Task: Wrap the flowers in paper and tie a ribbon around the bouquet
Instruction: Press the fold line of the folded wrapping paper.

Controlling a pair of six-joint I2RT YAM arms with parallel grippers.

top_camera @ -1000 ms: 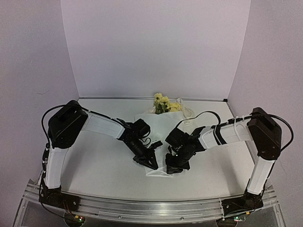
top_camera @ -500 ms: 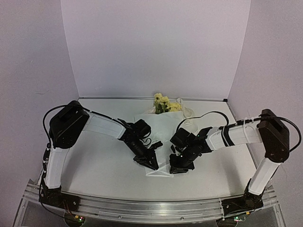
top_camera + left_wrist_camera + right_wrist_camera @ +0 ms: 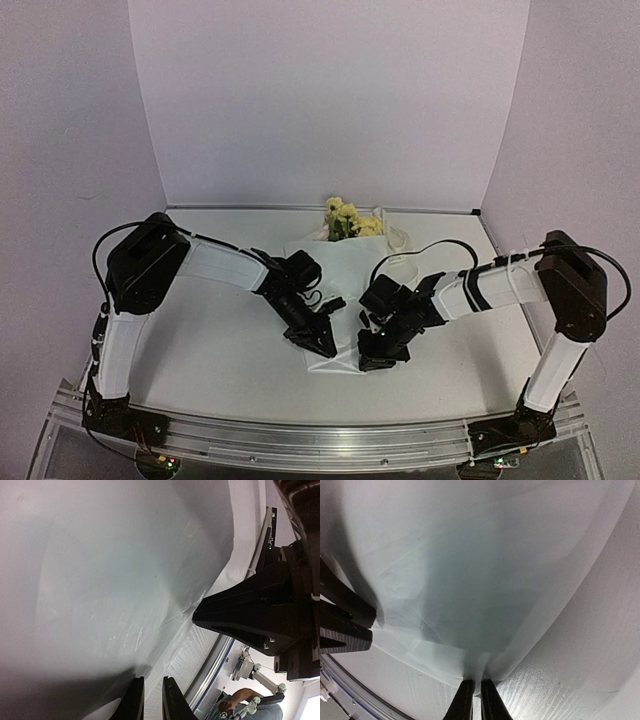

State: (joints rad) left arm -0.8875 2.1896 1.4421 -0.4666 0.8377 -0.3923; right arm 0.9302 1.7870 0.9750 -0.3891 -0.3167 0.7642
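Note:
The flowers (image 3: 346, 219), pale yellow with green leaves, lie at the back of the table. Their stems are hidden under the white paper (image 3: 340, 272), which runs toward me as a folded cone. My left gripper (image 3: 318, 343) is shut on the paper's near left edge; in the left wrist view the paper (image 3: 125, 580) runs down into the narrow gap of that gripper (image 3: 152, 680). My right gripper (image 3: 370, 354) pinches the near right corner, and the paper (image 3: 470, 580) puckers where this gripper (image 3: 477, 682) is shut on it. A white loop, maybe the ribbon (image 3: 396, 240), lies right of the blossoms.
White walls close the table at the back and sides. A metal rail (image 3: 330, 440) runs along the near edge. The two grippers stand close together, the right one's black body (image 3: 250, 610) filling the left wrist view's right side. A person's hand (image 3: 239, 701) shows beyond the rail.
The right arm swung its elbow outward and back, and its gripper shifted slightly right toward the paper's near corner. The left arm has hardly moved.

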